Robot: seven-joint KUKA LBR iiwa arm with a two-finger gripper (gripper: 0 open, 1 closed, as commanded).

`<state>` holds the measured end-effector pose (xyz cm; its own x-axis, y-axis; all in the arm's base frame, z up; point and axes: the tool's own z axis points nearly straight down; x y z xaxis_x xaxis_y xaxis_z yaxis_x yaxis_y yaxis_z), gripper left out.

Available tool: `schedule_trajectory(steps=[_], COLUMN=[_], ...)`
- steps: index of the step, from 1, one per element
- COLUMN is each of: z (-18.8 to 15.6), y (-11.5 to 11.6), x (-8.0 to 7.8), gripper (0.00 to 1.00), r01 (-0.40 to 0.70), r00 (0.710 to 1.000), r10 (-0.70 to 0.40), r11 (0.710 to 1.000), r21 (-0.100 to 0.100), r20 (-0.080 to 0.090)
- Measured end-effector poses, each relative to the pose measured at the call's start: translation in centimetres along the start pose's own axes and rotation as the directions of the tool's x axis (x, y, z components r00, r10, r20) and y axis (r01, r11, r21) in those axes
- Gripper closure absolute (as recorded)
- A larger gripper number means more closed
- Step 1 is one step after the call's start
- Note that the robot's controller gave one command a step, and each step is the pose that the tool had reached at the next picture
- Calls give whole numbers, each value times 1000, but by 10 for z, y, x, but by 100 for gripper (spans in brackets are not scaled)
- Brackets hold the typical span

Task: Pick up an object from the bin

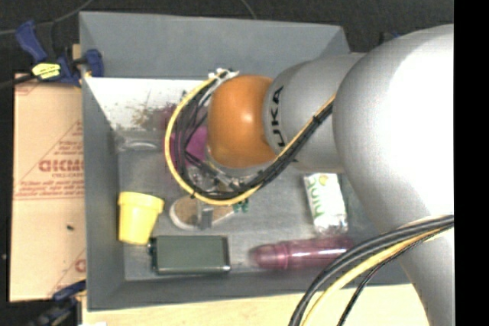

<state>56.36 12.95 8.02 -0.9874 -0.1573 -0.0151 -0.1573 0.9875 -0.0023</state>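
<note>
In the camera view, the grey metal bin (214, 46) has smooth, sloping walls and a flat floor marked with dark specks near its far-left corner. The arm comes in from the right. Its glossy rounded orange cover (238, 122) is looped by yellow and black cables (174, 141). The gripper (205, 204) hangs below the cover, over the middle of the floor. The cover and cables hide so much of it that I cannot make out whether it is open or closed.

Directly under its tip lies a flat, round tan disc (183, 211), matte and pale at the rim. Just left of the disc, a yellow plastic cup (139, 216) lies tilted close to the left wall. A dark flat slab (189, 254) with a dull greenish face sits along the near wall, just below the cup and disc. To its right lies a translucent pink tube (302, 252), long and rounded, also against the near edge. A white packet (326, 202) with green print lies well to the right, close to the arm. A magenta thing (197, 140) shows behind the cables. Bare floor lies between the disc and the packet.
</note>
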Motion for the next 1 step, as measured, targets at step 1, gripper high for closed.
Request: schedule_trajectory(steps=[1], z=[-8], y=[-37], x=[0], gripper=[100], r01=[-69], r00=[998], r10=[69], r11=[998], r21=[3], r20=[4])
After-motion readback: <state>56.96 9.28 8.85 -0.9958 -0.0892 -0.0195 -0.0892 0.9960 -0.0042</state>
